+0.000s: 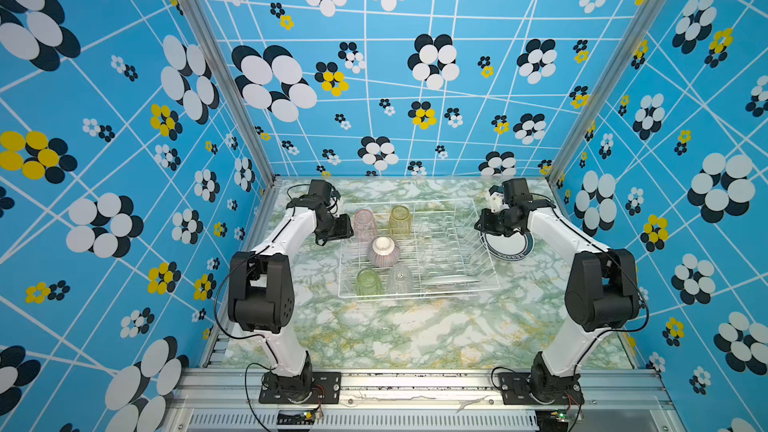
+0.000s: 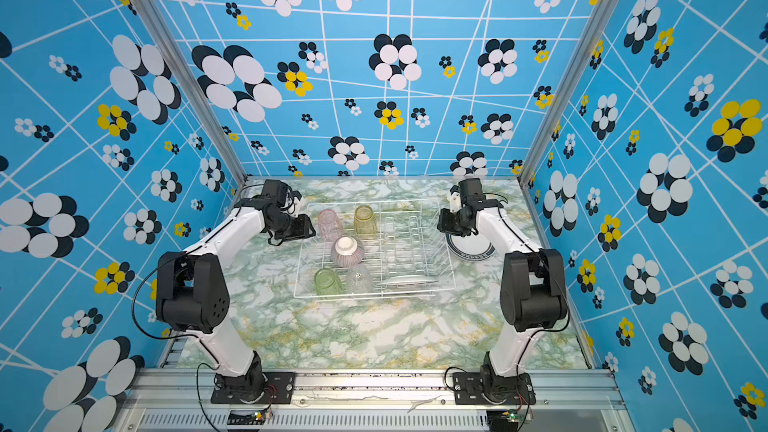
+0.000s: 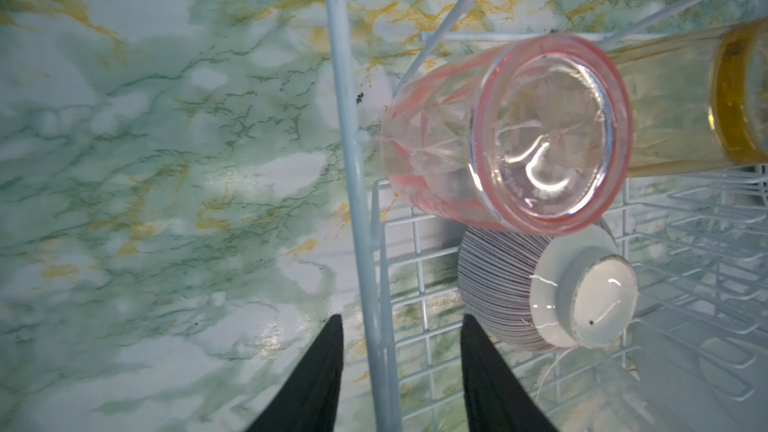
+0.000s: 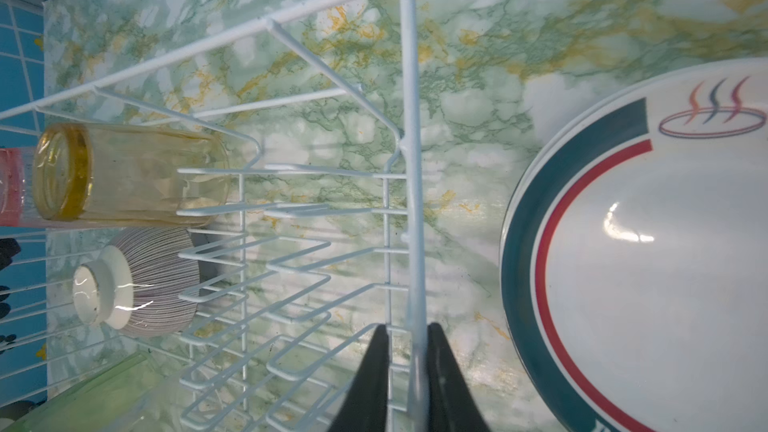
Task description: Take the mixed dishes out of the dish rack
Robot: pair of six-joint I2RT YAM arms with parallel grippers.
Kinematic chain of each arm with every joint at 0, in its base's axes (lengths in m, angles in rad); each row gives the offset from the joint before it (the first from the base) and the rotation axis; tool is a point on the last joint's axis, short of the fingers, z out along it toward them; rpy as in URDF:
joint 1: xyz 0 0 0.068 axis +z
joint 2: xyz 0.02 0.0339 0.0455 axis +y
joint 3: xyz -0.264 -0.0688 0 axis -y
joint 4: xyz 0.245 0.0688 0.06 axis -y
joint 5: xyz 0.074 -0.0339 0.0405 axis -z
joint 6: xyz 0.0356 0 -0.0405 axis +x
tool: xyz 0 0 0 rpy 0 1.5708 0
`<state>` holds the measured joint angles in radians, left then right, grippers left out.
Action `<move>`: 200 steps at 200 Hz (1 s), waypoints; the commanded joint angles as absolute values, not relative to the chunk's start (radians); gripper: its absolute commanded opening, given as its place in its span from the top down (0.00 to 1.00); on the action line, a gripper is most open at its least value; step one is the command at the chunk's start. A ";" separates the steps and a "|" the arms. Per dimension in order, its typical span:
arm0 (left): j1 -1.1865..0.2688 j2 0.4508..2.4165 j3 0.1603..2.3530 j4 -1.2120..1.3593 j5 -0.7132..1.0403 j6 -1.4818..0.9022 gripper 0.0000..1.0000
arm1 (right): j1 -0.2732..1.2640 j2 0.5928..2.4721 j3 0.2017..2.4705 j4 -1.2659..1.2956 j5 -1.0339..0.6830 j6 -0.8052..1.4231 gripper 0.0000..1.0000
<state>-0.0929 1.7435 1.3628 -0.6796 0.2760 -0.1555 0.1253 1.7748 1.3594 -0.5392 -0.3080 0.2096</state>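
Okay, marbled tabletop (image 1: 395, 334), green and white with yellow veins, is filling the floor of a booth. Walls (image 1: 124, 118) on three sides are showing blue paper with white lines and black, white and yellow flower blobs. Aluminium posts (image 1: 216, 68) are running up the back corners, and a metal front rail (image 1: 415, 384) is carrying both arm bases. Dish rack (image 1: 444, 238) is sitting toward the back middle of the table, between the two arms. In its left part, pink tumbler (image 1: 365, 224) and yellow tumbler (image 1: 400, 220) are standing base-up at the far side. Green tumbler (image 1: 369, 282) and clear tumbler (image 1: 400, 278) are standing at the near side, with striped bowl (image 1: 383, 251) lying upside down between the pairs. Rack plate (image 1: 451, 282) is showing as a thin sliver at the near end of the divider side. Table plate (image 4: 665, 243), white with dark green rim and red ring, is lying flat on the marble just outside the rack's right wall. Left gripper (image 3: 401, 322) is hanging released, fingers well apart and straddling the rack's left rim wire, near the pink tumbler. Right gripper (image 4: 407, 328) is sitting astride the right rim wire, jaws only slightly parted, a sliver of gap showing beside the wire, gripping nothing.
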 commanded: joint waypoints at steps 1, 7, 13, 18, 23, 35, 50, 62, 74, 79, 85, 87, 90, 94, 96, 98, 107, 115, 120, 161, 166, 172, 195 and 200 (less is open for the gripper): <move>-0.091 1.653 1.328 -0.671 0.212 -0.144 0.46 | 0.143 1.716 1.368 -0.521 -0.333 0.205 0.59; -0.089 1.633 1.316 -0.665 0.202 -0.144 0.44 | 0.143 1.706 1.365 -0.518 -0.331 0.203 0.54; -0.087 1.611 1.306 -0.659 0.191 -0.143 0.42 | 0.143 1.695 1.362 -0.514 -0.332 0.203 0.49; -0.086 1.591 1.297 -0.654 0.182 -0.140 0.41 | 0.142 1.684 1.360 -0.512 -0.330 0.203 0.46; -0.087 1.569 1.289 -0.648 0.177 -0.134 0.40 | 0.141 1.671 1.356 -0.508 -0.330 0.203 0.44; -0.089 1.511 1.267 -0.641 0.161 -0.122 0.40 | 0.139 1.636 1.344 -0.498 -0.328 0.202 0.39; -0.115 1.425 1.246 -0.638 0.145 -0.083 0.41 | 0.135 1.583 1.323 -0.488 -0.318 0.202 0.35; -0.174 1.354 1.235 -0.635 0.116 -0.033 0.41 | 0.129 1.534 1.302 -0.484 -0.307 0.202 0.34; -0.269 1.306 1.238 -0.636 0.085 0.014 0.42 | 0.125 1.484 1.277 -0.480 -0.291 0.204 0.32; -0.320 1.296 1.245 -0.642 0.071 0.043 0.42 | 0.124 1.464 1.262 -0.476 -0.286 0.205 0.32; -0.380 1.295 1.259 -0.656 0.053 0.073 0.42 | 0.124 1.440 1.246 -0.472 -0.281 0.209 0.31; -0.396 1.297 1.265 -0.664 0.049 0.086 0.42 | 0.124 1.433 1.242 -0.471 -0.280 0.211 0.31; -0.424 1.301 1.277 -0.675 0.048 0.103 0.41 | 0.124 1.420 1.234 -0.468 -0.279 0.212 0.30; -0.459 1.312 1.296 -0.694 0.054 0.122 0.41 | 0.124 1.407 1.225 -0.467 -0.278 0.215 0.30; -0.477 1.318 1.304 -0.705 0.058 0.132 0.41 | 0.124 1.401 1.220 -0.465 -0.278 0.216 0.30; -0.492 1.325 1.314 -0.716 0.063 0.140 0.40 | 0.124 1.394 1.215 -0.465 -0.279 0.217 0.30; -0.558 1.367 1.368 -0.774 0.081 0.168 0.40 | 0.124 1.369 1.196 -0.465 -0.284 0.220 0.29; -0.607 1.410 1.416 -0.822 0.093 0.183 0.40 | 0.124 1.348 1.181 -0.469 -0.282 0.222 0.29; -0.635 1.438 1.445 -0.847 0.103 0.191 0.40 | 0.124 1.336 1.171 -0.471 -0.280 0.223 0.29; -0.825 1.630 1.631 -0.987 0.158 0.262 0.41 | 0.057 1.244 1.095 -0.482 -0.267 0.229 0.28; -0.839 1.646 1.647 -0.999 0.158 0.267 0.41 | 0.052 1.234 1.087 -0.483 -0.268 0.229 0.28; -0.855 1.665 1.663 -1.009 0.164 0.271 0.41 | 0.043 1.221 1.078 -0.483 -0.271 0.230 0.27; -0.916 1.716 1.704 -1.018 0.185 0.289 0.41 | 0.022 1.184 1.050 -0.484 -0.274 0.232 0.27; -0.927 1.726 1.711 -1.019 0.186 0.292 0.41 | 0.020 1.179 1.046 -0.484 -0.275 0.233 0.27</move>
